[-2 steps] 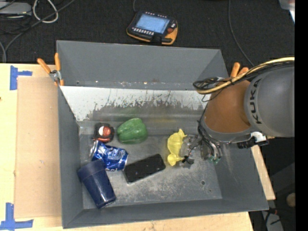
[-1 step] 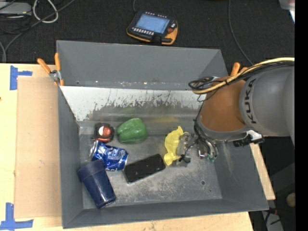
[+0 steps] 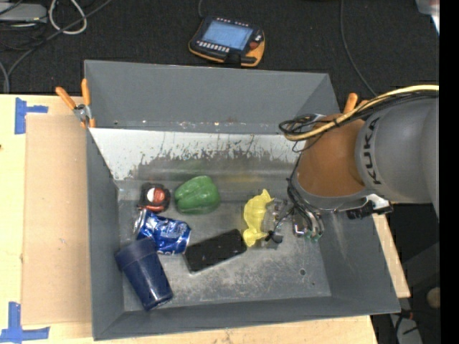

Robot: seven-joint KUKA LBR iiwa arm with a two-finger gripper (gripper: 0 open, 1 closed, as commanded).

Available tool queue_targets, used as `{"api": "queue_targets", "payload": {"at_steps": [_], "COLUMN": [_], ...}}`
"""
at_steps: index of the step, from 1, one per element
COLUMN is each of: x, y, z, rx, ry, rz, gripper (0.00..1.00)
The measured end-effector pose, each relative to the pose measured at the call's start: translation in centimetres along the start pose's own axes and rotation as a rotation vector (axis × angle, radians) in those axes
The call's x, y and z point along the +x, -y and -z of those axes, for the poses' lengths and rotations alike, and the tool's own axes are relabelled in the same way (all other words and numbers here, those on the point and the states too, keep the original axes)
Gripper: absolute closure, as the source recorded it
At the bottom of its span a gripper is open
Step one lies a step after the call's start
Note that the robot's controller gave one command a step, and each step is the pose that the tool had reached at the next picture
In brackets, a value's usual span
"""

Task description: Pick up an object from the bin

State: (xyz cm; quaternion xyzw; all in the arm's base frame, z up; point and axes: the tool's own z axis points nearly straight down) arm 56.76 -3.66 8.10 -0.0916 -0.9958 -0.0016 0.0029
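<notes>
The gripper (image 3: 277, 229) is hanging low at the right of the grey metal bin (image 3: 208, 106), sitting right against the crumpled yellow plastic lump (image 3: 255, 216) lying mid-floor. Whether it is spread or closed on it, I cannot tell. From where I am standing, it is risking a glancing grip on that uneven shape, with the lump slipping off toward the flat black rectangular slab (image 3: 215, 250) just beside it.

Yellow toy (image 3: 255, 217), green pepper (image 3: 197, 194), navy cup (image 3: 145, 272), black slab (image 3: 215, 250), blue-and-white can (image 3: 163, 233), grey bin (image 3: 215, 106)
</notes>
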Motion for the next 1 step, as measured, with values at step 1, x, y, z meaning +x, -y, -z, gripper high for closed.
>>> {"api": "queue_targets", "payload": {"at_steps": [1], "x": [0.68], "y": [-0.14], "z": [1.52], "rx": [0.0], "ry": [-0.004], "rz": [0.064], "gripper": [1.0]}}
